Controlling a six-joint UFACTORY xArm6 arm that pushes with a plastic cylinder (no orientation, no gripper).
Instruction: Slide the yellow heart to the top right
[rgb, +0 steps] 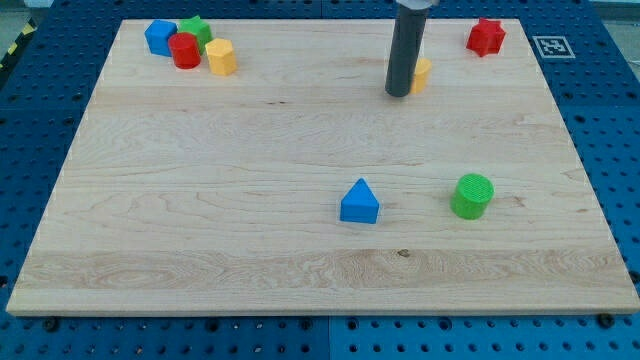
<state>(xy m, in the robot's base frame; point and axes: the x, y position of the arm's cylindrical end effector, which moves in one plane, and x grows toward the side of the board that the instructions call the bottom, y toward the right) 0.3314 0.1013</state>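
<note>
near the view's top, right of centre: my tip (398, 94), a bare rod grasping nothing, touches the left side of the yellow heart (422, 73), which it largely hides. step judged in hand: the push rightward. next move calls for steering toward the corner without striking the red block (486, 36) there.

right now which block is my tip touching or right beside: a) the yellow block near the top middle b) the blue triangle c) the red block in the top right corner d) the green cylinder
a: my tip sits just to the view's left of the yellow block, partly hiding it, so its heart shape cannot be made out.
</note>
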